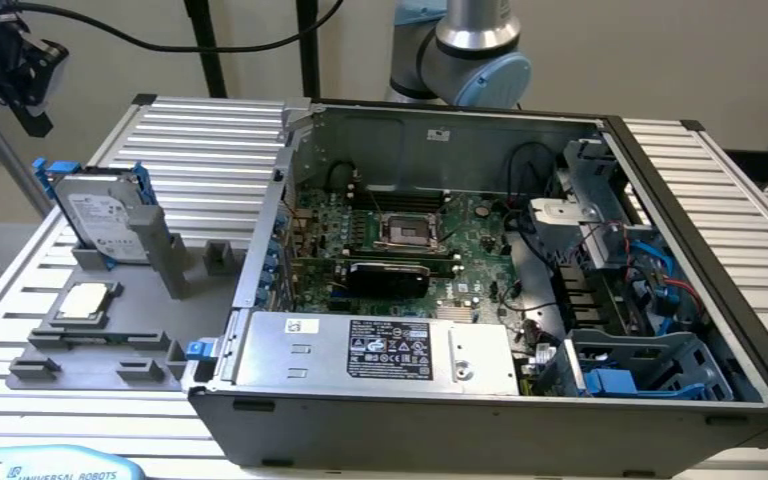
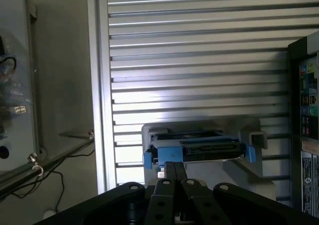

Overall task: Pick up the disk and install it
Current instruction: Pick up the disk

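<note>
Gripper (image 2: 174, 168): black metal fingers pressed narrow together, holding nothing, poised above the disk.

Disk (image 1: 97, 212): flat silver metal rectangle, white label, blue plastic rails. Stands on edge in grey plastic holder (image 1: 137, 255), left of exterior view, beside the open computer case (image 1: 491, 130).

Small square silver chip (image 1: 84, 300) lies flat on grey tray, lower left.

Table (image 1: 204, 140): ribbed aluminium slats, pale and reflective.

Room: plain beige wall, black cables hanging upper left.
</note>
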Available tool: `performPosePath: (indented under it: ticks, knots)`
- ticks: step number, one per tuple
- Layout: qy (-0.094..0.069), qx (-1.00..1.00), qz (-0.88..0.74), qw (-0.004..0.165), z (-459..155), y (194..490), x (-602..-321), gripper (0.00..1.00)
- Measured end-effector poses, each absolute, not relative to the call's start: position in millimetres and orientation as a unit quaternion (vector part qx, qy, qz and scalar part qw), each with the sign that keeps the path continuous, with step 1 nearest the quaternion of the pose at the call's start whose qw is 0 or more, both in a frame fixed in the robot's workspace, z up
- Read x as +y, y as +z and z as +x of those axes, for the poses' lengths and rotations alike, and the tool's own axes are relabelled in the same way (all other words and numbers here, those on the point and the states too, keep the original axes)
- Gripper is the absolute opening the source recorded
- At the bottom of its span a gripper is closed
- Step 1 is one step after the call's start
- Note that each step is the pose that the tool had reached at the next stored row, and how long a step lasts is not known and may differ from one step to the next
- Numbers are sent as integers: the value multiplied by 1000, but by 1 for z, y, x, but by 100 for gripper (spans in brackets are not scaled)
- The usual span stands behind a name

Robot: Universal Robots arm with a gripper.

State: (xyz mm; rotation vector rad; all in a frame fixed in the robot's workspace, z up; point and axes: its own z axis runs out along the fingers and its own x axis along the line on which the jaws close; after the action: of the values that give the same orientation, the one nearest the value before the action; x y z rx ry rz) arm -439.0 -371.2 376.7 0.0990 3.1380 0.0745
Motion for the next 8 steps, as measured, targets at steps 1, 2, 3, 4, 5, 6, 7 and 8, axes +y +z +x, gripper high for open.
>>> performPosePath:
  ticks: [1,2,3,4,5,6,7,8]
  knots:
    - [24,999,31,1,-439,377,-371,11]
    - [24,999,32,1,-439,377,-371,11]
    - [24,999,32,1,-439,377,-371,11]
    - [24,999,31,1,-439,377,-371,11]
    - [24,999,30,1,-439,376,-371,11]
    - [24,999,24,0,-439,376,-371,11]
    - [24,1000,15,0,-439,376,-371,11]
    - [24,1000,6,0,-439,376,-371,11]
